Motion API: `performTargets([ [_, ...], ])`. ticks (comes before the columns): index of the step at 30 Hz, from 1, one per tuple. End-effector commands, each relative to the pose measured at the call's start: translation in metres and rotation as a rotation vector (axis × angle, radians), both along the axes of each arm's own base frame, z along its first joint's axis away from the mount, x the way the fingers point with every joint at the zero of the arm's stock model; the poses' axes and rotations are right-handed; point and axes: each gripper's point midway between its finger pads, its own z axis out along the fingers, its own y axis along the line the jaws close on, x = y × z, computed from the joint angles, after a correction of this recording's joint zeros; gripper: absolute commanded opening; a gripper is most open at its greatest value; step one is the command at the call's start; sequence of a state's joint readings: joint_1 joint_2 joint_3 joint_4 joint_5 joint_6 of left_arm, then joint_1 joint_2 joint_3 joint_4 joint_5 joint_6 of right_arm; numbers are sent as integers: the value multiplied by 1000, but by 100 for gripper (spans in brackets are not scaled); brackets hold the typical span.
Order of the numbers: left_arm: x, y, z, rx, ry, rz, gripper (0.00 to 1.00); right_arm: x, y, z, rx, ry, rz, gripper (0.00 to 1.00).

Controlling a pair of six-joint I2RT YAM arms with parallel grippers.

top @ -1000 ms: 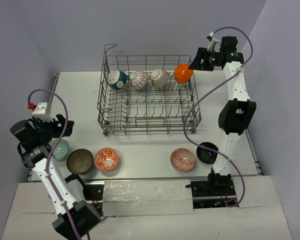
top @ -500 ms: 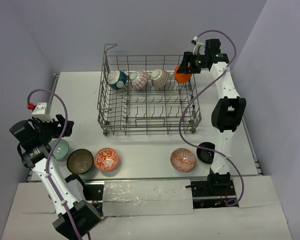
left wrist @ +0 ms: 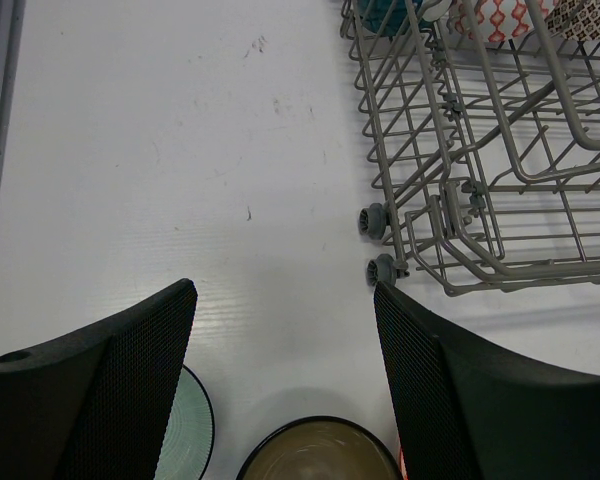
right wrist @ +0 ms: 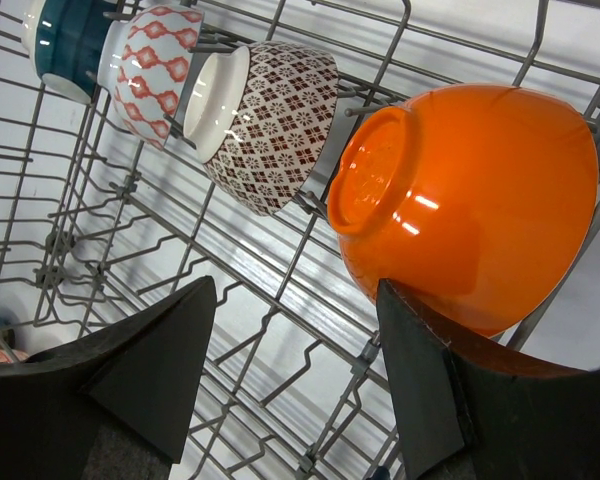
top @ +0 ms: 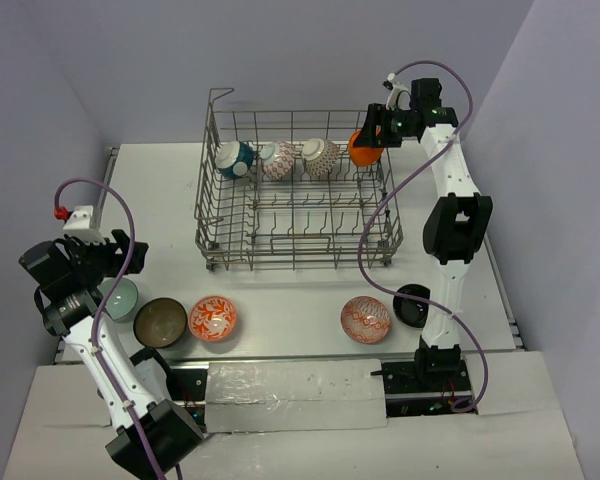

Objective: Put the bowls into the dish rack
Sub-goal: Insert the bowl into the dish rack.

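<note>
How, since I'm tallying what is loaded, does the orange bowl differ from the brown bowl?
The orange bowl stands on edge among the tines of the dish rack, foot turned sideways. The brown bowl sits upright on the table, mouth up. The orange bowl is at the far right by the right claw, while the brown bowl is close to the left claw. One is glossy orange, the other dark brown. Both are small, round and unpatterned.
</note>
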State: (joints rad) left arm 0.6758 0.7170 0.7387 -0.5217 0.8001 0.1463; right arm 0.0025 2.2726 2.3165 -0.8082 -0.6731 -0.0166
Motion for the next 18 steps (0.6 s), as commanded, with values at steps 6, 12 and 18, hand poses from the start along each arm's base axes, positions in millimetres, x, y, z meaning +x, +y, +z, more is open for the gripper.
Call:
performTargets([
  [6, 0, -1, 4, 15, -21, -29, 77, 8, -16, -24, -79, 6, -33, 73],
  [12, 0, -1, 4, 13, -20, -27, 77, 7, -19, -30, -95, 15, -33, 73],
  [18, 0, -1, 4, 14, -21, -30, 77, 1, -6, -35, -113, 23, -4, 73],
])
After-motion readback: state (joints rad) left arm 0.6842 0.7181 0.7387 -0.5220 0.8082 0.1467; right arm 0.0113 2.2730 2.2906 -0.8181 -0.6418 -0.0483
